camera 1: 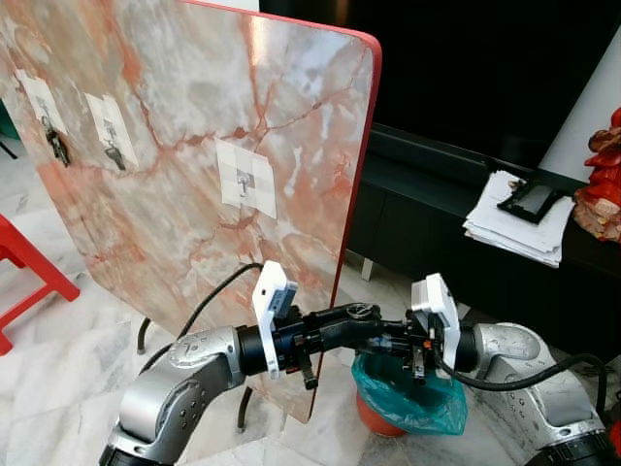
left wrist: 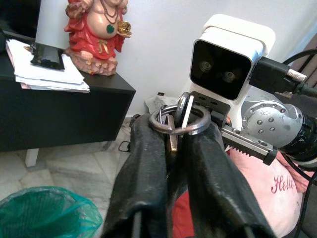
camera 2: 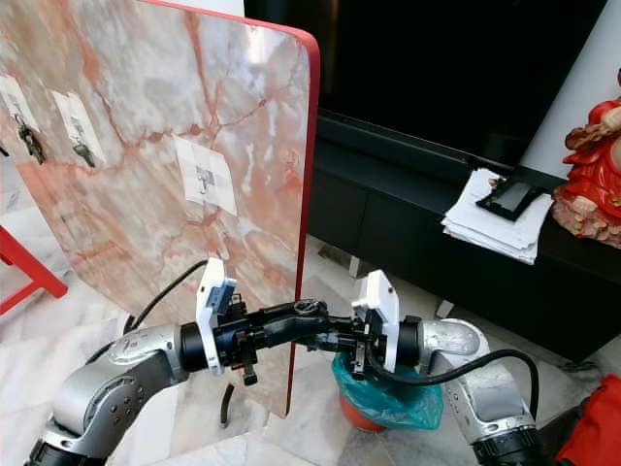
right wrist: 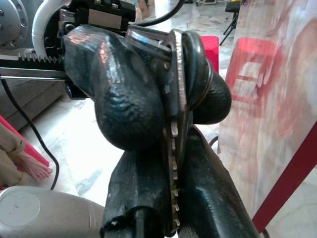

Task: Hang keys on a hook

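Marbled in pink and rust with a red rim, the board (camera 1: pixel 194 146) stands tilted across the upper left of the frame, carrying three white hook plates: the two near the upper left edge each hold a dark hanging key (camera 1: pixel 56 144), while the hook (camera 1: pixel 242 182) near the frame's middle is bare. Low in the centre of the frame the two silver arms meet fingertip to fingertip in front of the board's red edge. The left hand (left wrist: pixel 174 130) is clenched on the keys (left wrist: pixel 177 119): in its wrist view a metal ring sits across the tips of its two black fingers with a brass-coloured key pinched between them. The right hand (right wrist: pixel 174 134) is closed on the same bunch, its fingers squeezing a flat toothed key blade and the ring edge-on, so the keys (camera 1: pixel 367 313) sit between both hands, well below the bare hook. Beneath the hands a green plastic bag (camera 1: pixel 412 398) lines an orange bin on the marble floor. At the upper right a black cabinet (camera 1: pixel 437 223) holds a paper stack (camera 1: pixel 514 228) topped by a dark phone, just beside a red figurine (camera 1: pixel 602 180).
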Available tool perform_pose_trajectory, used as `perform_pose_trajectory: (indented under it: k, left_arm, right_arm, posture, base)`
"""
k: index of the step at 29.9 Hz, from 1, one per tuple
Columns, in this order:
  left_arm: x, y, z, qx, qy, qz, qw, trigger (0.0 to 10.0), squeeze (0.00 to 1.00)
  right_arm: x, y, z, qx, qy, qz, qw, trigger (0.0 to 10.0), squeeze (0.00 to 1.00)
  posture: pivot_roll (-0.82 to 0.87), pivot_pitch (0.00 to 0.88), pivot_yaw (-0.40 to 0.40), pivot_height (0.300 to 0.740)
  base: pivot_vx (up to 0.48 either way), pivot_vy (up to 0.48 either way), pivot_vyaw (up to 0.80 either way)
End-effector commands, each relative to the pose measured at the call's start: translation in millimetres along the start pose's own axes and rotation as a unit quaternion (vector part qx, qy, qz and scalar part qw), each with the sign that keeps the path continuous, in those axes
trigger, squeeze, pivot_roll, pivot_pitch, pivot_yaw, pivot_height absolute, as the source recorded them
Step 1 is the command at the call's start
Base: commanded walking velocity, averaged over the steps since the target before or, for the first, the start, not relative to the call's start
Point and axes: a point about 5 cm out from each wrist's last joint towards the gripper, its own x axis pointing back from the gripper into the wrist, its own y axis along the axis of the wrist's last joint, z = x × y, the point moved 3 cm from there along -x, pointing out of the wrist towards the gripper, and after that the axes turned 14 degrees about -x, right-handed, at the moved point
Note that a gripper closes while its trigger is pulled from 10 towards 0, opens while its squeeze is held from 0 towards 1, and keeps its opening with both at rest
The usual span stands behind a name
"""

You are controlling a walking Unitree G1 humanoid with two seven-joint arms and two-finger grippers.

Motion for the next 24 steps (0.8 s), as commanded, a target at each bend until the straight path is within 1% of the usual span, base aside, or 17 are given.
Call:
perform_pose_trajectory:
  k: [1,11,12,13,16,18,19,24]
  left_arm:
    - [-4.3,-4,-9.5,0.015,-0.025,0.004,1.0,0.0,0.0]
    - [-4.2,-2,-11.2,0.017,-0.03,-0.002,0.999,0.0,0.0]
    - [-5.3,1,-10.8,0.015,-0.029,-0.011,0.999,0.0,0.0]
    - [-5.3,1,-10.8,0.015,-0.029,-0.011,0.999,0.0,0.0]
    - [-7.0,18,-5.1,0.007,-0.015,-0.056,0.998,0.0,0.0]
    - [-6.7,25,-4.3,0.008,-0.016,-0.076,0.997,0.0,0.0]
    - [-6.6,28,-4.5,0.008,-0.018,-0.081,0.996,0.0,0.0]
    - [-5.0,29,-11.8,-0.009,-0.045,-0.075,0.996,0.0,0.0]
  right_arm:
    - [1.3,9,0.2,0.02,-0.006,-0.007,1.0,0.0,0.0]
    - [0.8,9,0.8,0.02,-0.004,-0.008,1.0,0.0,0.0]
    - [0.3,8,0.8,0.02,-0.003,-0.008,1.0,0.0,0.0]
    - [0.3,8,0.8,0.02,-0.003,-0.008,1.0,0.0,0.0]
    - [-1.2,6,1.5,0.018,-0.001,-0.007,1.0,0.0,0.0]
    - [-1.8,5,1.6,0.016,-0.001,-0.006,1.0,0.0,0.0]
    - [-1.8,5,1.6,0.016,-0.001,-0.006,1.0,0.0,0.0]
    - [-1.9,0,0.6,0.01,-0.004,-0.001,1.0,0.0,0.0]
  posture:
    - [-0.03,0.0,-0.091,0.74]
    - [-0.03,0.0,-0.092,0.74]
    - [-0.03,0.0,-0.092,0.74]
    - [-0.03,0.0,-0.092,0.74]
    - [-0.03,0.0,-0.092,0.74]
    - [-0.03,0.0,-0.092,0.74]
    - [-0.03,0.0,-0.092,0.74]
    - [-0.02,0.0,-0.092,0.74]
  base:
    - [0.0,0.0,0.0]
    - [0.0,0.0,0.0]
    - [0.0,0.0,0.0]
    - [0.0,0.0,0.0]
    - [0.0,0.0,0.0]
    - [0.0,0.0,0.0]
    - [0.0,0.0,0.0]
    - [0.0,0.0,0.0]
